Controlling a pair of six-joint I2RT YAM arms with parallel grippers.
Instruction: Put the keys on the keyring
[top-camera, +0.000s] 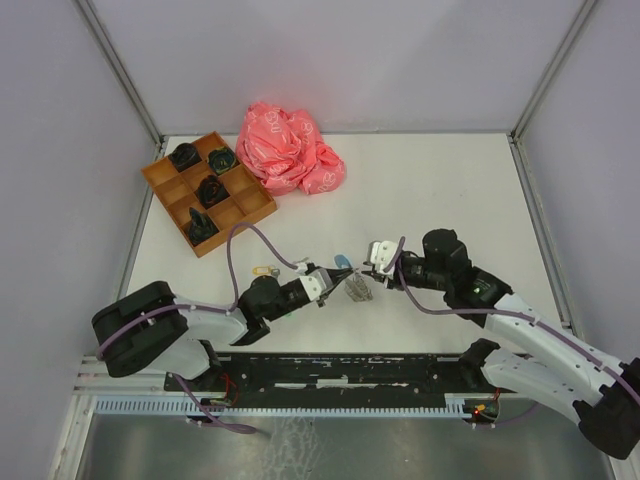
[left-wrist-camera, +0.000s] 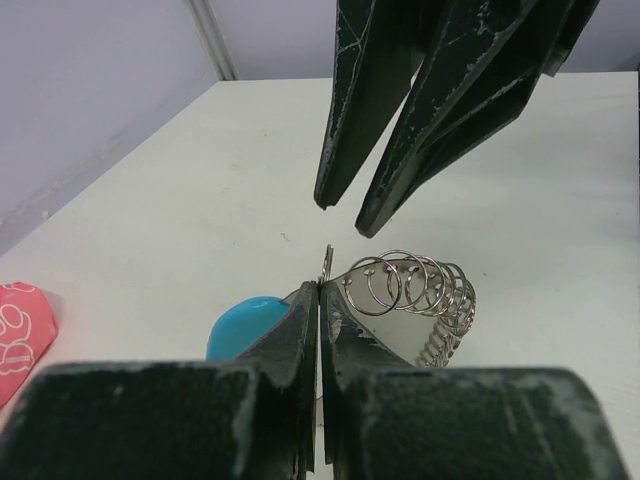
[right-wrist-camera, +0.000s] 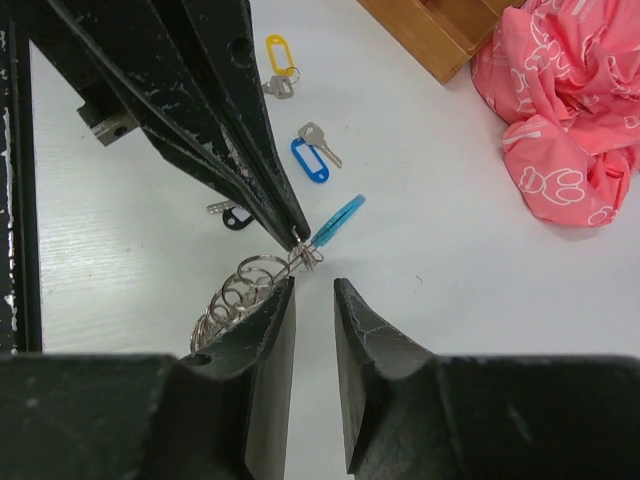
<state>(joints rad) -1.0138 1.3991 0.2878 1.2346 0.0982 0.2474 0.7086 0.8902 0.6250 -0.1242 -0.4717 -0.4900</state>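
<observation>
From above, the two arms meet near the front middle of the white table (top-camera: 450, 190). The left gripper (top-camera: 327, 284) and the right gripper (top-camera: 377, 256) point at each other, and the silvery keyring (top-camera: 358, 289) sits between them, just beside the left one's tip. A yellow-tagged key (top-camera: 263, 269) lies on the table to the left. A wooden tray (top-camera: 160, 178) and a crumpled pink bag (top-camera: 290, 150) are well back.

The left wrist camera shows its own fingers (left-wrist-camera: 290, 340) pressed tightly together, with a thin sliver of metal (left-wrist-camera: 326, 262) sticking up between them. The keyring's wire loops fan out to the right of the tips, and its light blue piece (left-wrist-camera: 245, 322) bulges to the left. The right gripper's fingers hang just above, tips slightly apart.

In the right wrist camera its own jaws stand apart, nothing between them, just short of the keyring. The left gripper clamps the keyring where the light blue piece meets the loops. A blue-tagged key (right-wrist-camera: 310, 160) and a black-tagged key (right-wrist-camera: 235, 217) lie loose on the table beyond.
</observation>
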